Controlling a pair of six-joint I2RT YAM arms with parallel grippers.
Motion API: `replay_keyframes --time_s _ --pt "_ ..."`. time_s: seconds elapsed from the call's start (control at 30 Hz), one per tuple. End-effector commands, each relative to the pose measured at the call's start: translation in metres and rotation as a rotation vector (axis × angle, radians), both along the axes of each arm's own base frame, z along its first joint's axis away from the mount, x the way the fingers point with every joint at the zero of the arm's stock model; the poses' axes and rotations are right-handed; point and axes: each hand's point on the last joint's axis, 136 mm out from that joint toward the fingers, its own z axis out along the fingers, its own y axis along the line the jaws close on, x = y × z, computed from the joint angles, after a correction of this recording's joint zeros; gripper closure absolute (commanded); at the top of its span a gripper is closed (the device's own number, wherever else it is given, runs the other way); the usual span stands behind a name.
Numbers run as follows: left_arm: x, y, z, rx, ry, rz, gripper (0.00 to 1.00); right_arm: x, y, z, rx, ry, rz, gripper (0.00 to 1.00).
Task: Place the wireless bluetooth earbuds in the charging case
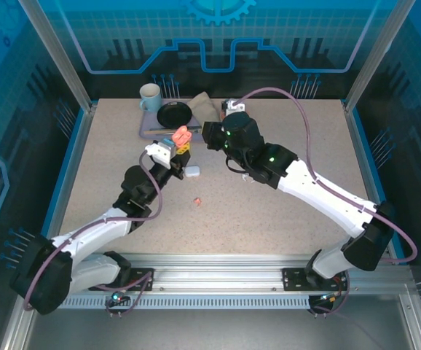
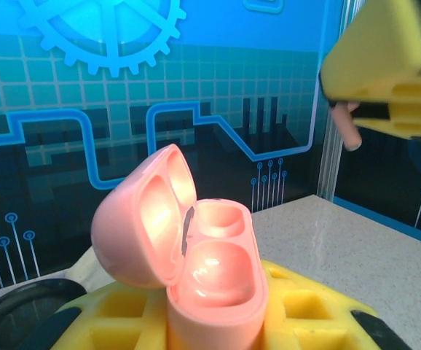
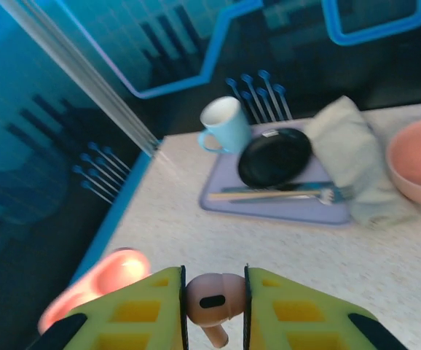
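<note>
Looking down, top view: the left jaws clamp the pink case (image 1: pixel 182 136) and hold it off the table, near the middle of the far edge. The right arm (image 1: pixel 269 157) reaches in from the right, its jaws just beside the case.
Table, top view: the white case (image 1: pixel 193 172) lies just beside the left jaws. The loose bud (image 1: pixel 197 200), pink, lies near the table's middle, apart from both cases.
Far edge, top view: the tray (image 1: pixel 151 130) carries the mug (image 1: pixel 150 96) and plate (image 1: pixel 174 114); the cloth (image 1: pixel 205 108) is beside them.
Left wrist: the left jaws grip the pink case (image 2: pixel 214 292) low on its body. The lid (image 2: pixel 148 215) is swung open to the left, and both wells look empty. The right jaws sit up and to the right, apart from the case, with the held bud (image 2: pixel 347 131) showing its stem below them.
Right wrist: the right jaws are narrow, pinching the held bud (image 3: pixel 212 297) by its head, stem downward. The pink case (image 3: pixel 97 288) is low left, not yet under it. The bowl (image 3: pixel 418 160) sits at the tray's right.
Step, judged: carrying the bud to a well.
Doing it well: centre the stem over one well, keep it plumb, descend slowly, and let go only once the bud is seated. The left jaws should keep the case steady and the lid clear.
Count: two cases; two pink buds, one held and one loose; one each of tray, mug, plate, cloth and bowl.
</note>
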Motion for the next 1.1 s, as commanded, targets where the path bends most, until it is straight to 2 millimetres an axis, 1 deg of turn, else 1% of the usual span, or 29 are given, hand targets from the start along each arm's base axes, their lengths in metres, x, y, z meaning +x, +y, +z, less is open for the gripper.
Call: replay_keyframes --time_s 0.0,0.3,0.33,0.67,0.87,1.07 --pt "0.005 0.001 0.039 -0.053 -0.106 0.038 1.0 -0.008 0.008 0.044 0.127 -0.133 0.052 0.77" --pt "0.017 -0.005 0.054 -0.095 -0.116 0.049 1.0 -0.015 0.019 0.053 0.279 -0.238 0.119 0.77" --pt "0.018 -0.006 0.056 -0.1 -0.116 0.049 1.0 -0.016 0.02 0.057 0.3 -0.256 0.125 0.77" --pt "0.025 -0.015 0.062 -0.108 -0.118 0.034 1.0 -0.015 0.028 0.058 0.356 -0.275 0.143 0.78" --pt "0.027 -0.023 0.065 -0.11 -0.118 0.018 1.0 -0.012 0.037 0.052 0.369 -0.251 0.161 0.78" --pt "0.027 -0.026 0.066 -0.111 -0.119 0.013 1.0 -0.009 0.043 0.044 0.368 -0.23 0.168 0.79"
